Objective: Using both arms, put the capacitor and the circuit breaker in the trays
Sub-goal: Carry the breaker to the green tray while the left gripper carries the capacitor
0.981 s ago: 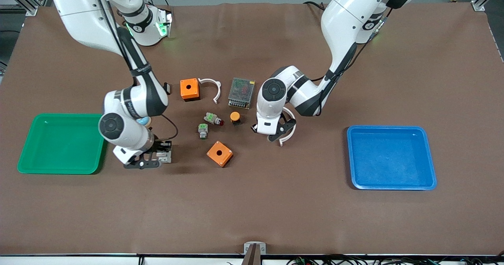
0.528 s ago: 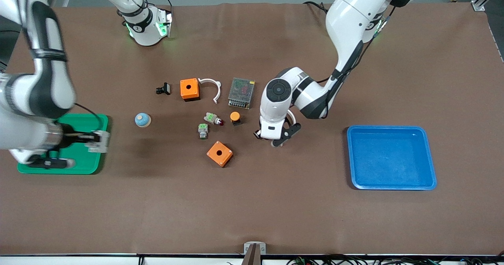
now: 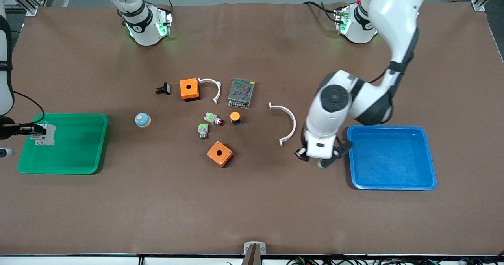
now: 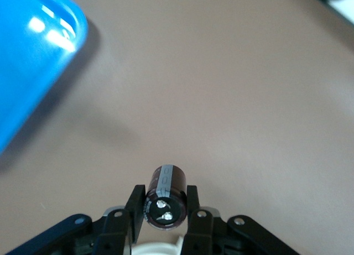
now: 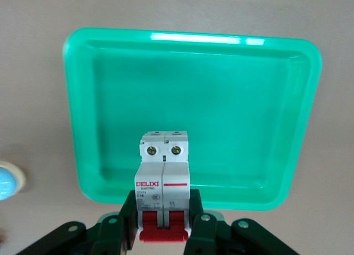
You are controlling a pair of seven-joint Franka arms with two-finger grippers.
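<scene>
both arms have swung outward from the cluster of parts in the last second, each carrying its load. the right gripper [image 5: 163,233] now hangs over the green plastic tray [image 3: 94,147] at the right arm's end of the table [image 3: 252,210], its fingers [image 5: 126,222] clamped on the white-grey circuit breaker with red toggles [image 5: 164,183]. the left gripper [image 4: 164,222] is over bare table just beside the blue plastic tray [image 3: 429,178], fingers [image 4: 135,208] pinching the small black cylindrical capacitor [image 4: 165,197] — not yet over it. judging by this, the breaker looks ready for release, while the capacitor needs a little more travel. the white curved clip [image 3: 290,123] now lies uncovered.
</scene>
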